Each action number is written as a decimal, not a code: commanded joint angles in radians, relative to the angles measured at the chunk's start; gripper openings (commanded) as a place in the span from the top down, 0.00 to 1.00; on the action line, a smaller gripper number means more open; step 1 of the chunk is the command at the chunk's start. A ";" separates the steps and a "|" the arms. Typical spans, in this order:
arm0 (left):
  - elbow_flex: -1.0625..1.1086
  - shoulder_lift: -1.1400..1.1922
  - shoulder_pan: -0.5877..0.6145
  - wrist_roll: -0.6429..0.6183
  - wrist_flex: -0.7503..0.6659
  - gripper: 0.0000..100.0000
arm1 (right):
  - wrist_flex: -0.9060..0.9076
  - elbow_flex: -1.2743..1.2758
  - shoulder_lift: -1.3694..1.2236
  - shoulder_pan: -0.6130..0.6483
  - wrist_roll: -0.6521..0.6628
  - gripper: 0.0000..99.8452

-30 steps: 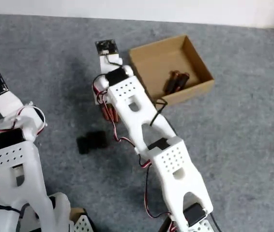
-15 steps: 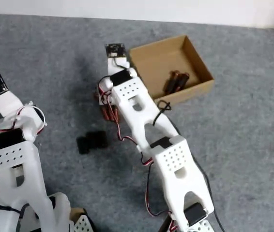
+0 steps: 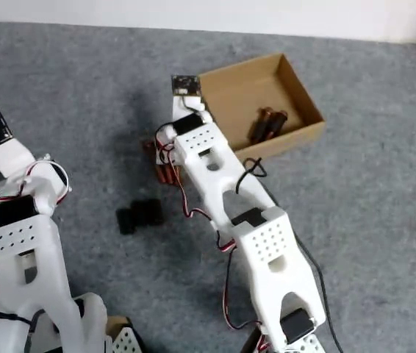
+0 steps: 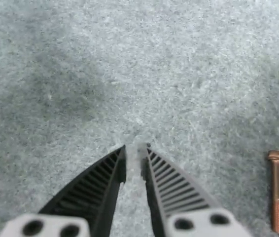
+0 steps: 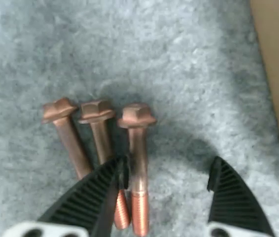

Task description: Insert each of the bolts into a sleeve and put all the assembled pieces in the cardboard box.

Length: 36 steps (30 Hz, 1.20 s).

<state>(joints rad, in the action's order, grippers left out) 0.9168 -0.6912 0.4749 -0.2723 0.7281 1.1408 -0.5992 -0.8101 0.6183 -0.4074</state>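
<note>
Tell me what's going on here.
The right gripper hangs open over three copper bolts lying side by side on the carpet next to the cardboard box, with one bolt between its fingers. The left gripper, empty and shut, sits over bare carpet. Black sleeves lie between the arms, and the box already holds assembled pieces.

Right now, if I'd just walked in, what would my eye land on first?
Probably the three copper bolts lying side by side on the grey carpet, with the right gripper open over them. Next, the cardboard box beside that arm, already holding a few assembled pieces, and the black sleeves lying loose on the carpet between the two arms.
</note>
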 commanded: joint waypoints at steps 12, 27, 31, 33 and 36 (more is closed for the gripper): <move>-0.004 -0.002 -0.022 0.003 -0.015 0.93 | -0.041 0.022 -0.035 0.013 -0.011 0.76; -0.004 -0.002 -0.022 0.003 -0.015 0.93 | -0.019 0.027 -0.045 0.021 -0.011 1.00; -0.004 -0.002 -0.022 0.003 -0.015 0.93 | -0.007 0.024 -0.035 0.021 -0.011 1.00; -0.004 -0.002 -0.024 0.003 -0.015 0.93 | 0.033 0.016 -0.022 0.022 -0.011 1.00; 0.013 -0.002 -0.025 0.003 -0.021 0.93 | 0.073 0.005 0.021 0.027 -0.011 1.00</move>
<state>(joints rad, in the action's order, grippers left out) 0.9244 -0.6912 0.4749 -0.2723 0.7281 1.1546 -0.5838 -0.8393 0.6076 -0.4074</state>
